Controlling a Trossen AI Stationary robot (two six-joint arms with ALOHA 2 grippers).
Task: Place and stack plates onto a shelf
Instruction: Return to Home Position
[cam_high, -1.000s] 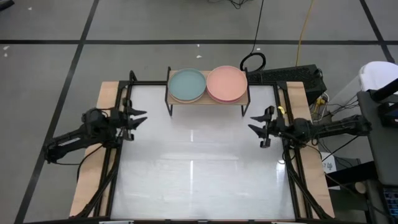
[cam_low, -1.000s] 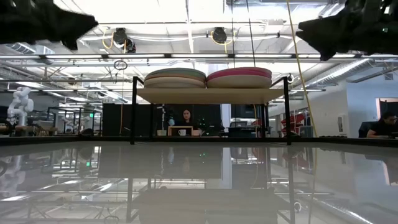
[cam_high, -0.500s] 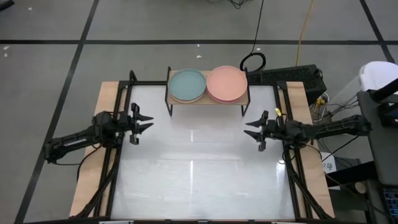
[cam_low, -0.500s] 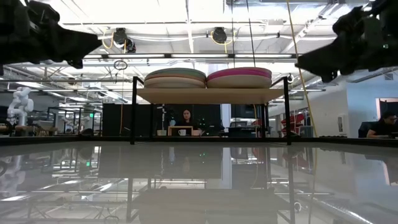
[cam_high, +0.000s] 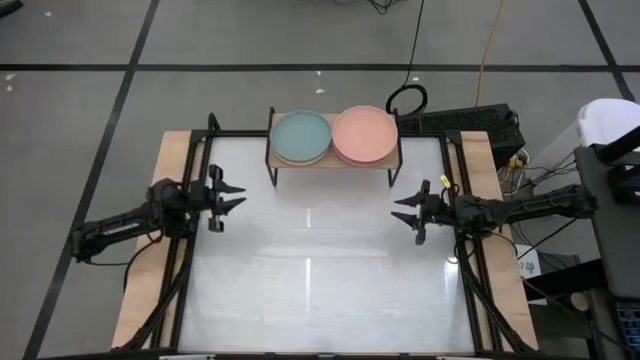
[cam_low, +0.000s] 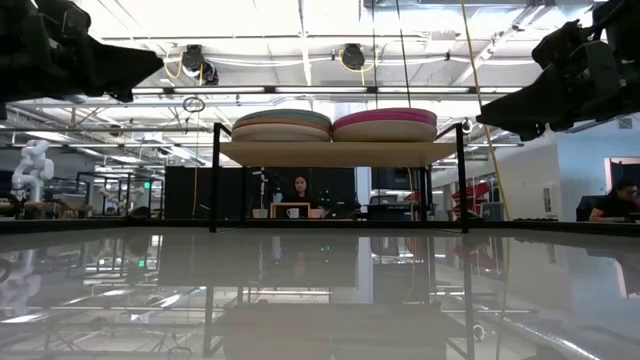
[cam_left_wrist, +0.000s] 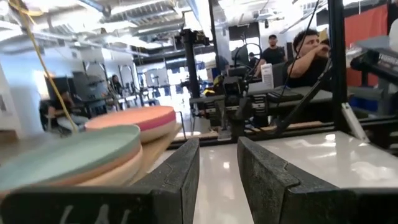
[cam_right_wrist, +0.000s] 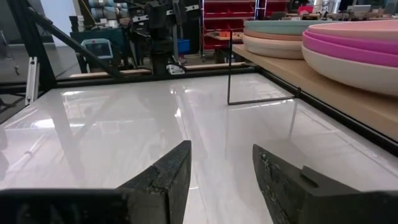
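The shelf (cam_high: 338, 164) stands at the table's far edge on thin black legs and carries two plate stacks. The left stack (cam_high: 300, 137) has a teal plate on top, and the right stack (cam_high: 364, 135) a salmon pink one. From the side, the left stack (cam_low: 282, 125) shows teal, peach and beige rims, and the right stack (cam_low: 385, 123) pink and magenta. My left gripper (cam_high: 240, 197) hovers open over the table's left side. My right gripper (cam_high: 397, 211) hovers open over the right side. Both point inward and hold nothing.
The glossy white tabletop (cam_high: 310, 270) sits in a black frame (cam_high: 185, 270) with wooden side strips. A cable loop (cam_high: 406, 98) and dark equipment (cam_high: 480, 125) lie behind the shelf. People (cam_left_wrist: 305, 53) sit in the room beyond.
Both grippers have moved a little inward over the table and slightly toward the near edge. They have also come down somewhat, the right one more plainly. Both have stayed open and empty. The plates and shelf have not moved.
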